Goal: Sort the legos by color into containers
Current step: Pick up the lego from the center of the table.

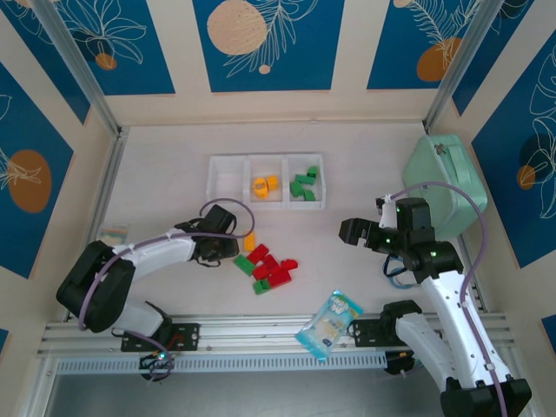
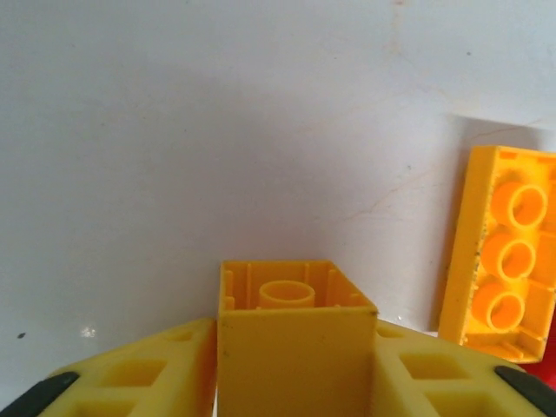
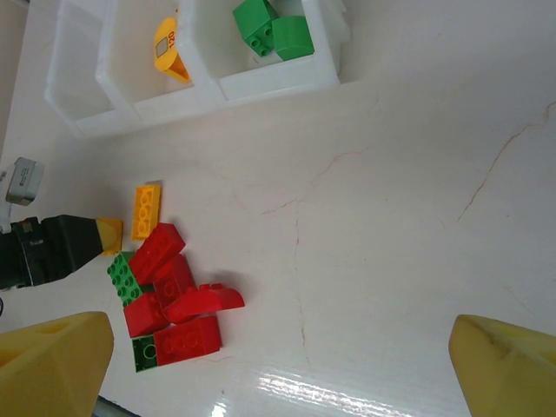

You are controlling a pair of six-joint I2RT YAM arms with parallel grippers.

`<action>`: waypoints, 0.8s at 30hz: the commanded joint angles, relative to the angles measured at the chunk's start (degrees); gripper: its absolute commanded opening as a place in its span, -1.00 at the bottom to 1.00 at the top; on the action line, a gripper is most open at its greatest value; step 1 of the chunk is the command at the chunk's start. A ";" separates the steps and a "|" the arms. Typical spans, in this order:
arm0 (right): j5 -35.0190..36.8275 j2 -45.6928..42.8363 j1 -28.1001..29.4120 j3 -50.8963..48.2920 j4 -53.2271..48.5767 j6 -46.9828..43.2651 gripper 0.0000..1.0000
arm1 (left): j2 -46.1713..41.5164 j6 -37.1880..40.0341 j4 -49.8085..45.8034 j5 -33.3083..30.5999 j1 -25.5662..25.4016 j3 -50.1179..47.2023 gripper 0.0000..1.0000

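Observe the left fingers (image 2: 130,373) clamped on a yellow brick (image 2: 295,347), its lower end cut off; an orange brick (image 2: 504,252) lies just right of them, partly cropped; the right fingers (image 3: 52,365) stand apart over the bench (image 3: 391,217), red and green legos (image 3: 178,300) ahead.

Little lettering can be read anywhere. The blue-and-white plastic snack packet (image 1: 328,323) carries print too small to make out. A yellow plastic brick (image 3: 165,45) in the middle white plastic bin (image 3: 169,104) bears a small red number, 120.

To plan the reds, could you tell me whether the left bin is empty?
Empty: the left bin has a bare white floor, seen from above.
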 commanded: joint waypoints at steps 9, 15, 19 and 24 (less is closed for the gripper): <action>-1.47 0.38 0.57 -1.20 1.11 0.54 0.98 | -12.04 4.62 -5.48 -1.79 0.52 5.07 -0.44; -0.79 -0.56 0.58 -1.30 0.89 0.41 0.98 | -9.87 7.82 -4.93 -2.80 0.47 15.16 -0.52; -0.86 -0.69 0.67 -1.17 0.57 0.21 0.98 | -0.25 10.61 -5.13 -2.44 0.51 26.51 -0.52; -1.39 -1.26 0.67 -1.12 0.53 0.08 0.98 | 14.03 10.22 -4.62 2.24 1.08 39.22 -0.52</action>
